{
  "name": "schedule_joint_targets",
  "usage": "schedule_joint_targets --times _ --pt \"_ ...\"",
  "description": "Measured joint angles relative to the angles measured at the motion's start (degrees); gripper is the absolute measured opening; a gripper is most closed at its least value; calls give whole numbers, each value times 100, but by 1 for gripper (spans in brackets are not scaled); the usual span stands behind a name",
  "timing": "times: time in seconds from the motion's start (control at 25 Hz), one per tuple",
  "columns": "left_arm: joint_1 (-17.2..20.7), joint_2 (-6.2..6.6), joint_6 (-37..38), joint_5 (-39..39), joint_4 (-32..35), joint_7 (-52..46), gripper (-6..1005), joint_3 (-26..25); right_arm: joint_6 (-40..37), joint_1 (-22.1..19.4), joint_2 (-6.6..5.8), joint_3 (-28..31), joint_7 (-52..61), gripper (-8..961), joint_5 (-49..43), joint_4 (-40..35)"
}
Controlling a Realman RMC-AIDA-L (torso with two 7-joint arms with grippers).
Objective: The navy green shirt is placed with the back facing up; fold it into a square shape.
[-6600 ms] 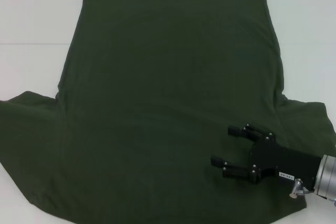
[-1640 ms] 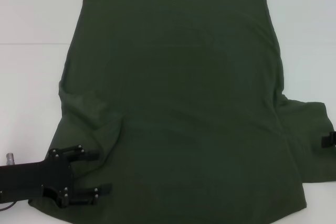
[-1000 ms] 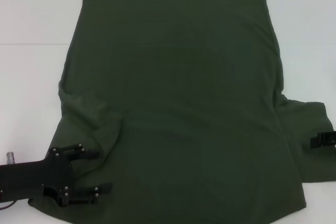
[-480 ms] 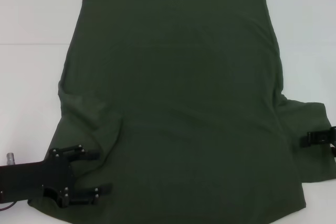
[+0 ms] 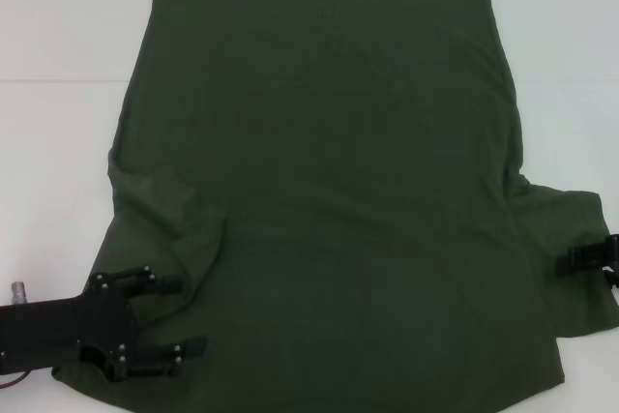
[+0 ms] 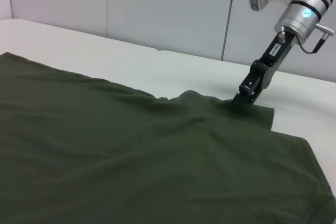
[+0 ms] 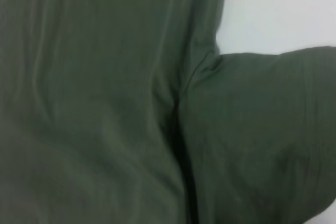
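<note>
No lettering shows on the dark green shirt (image 5: 319,200) — left end effector (image 5: 184,314) spread open over its folded-in sleeve; right end effector (image 6: 242,99) grip unclear.

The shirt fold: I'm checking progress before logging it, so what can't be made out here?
- Shirt near collar: cut off by the head view's lower edge.
- Right gripper: mostly cut off by the head view's right edge; its fingertips meet the sleeve in the left wrist view, grip unclear.
- Shirt front: face down, hidden.
- Left gripper: open over the folded sleeve.
</note>
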Motion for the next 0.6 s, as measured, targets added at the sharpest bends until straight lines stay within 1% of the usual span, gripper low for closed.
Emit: schedule_joint_targets --times 0.36,0.6 --pt "0 -14 -6 -28 0 0 835 -4 34 -7 -8 -15 -9 626 -2 -16" --pt "0 -25 -36 -32 0 0 835 -9 52 7 -21 -38 -14 337 -1 7"
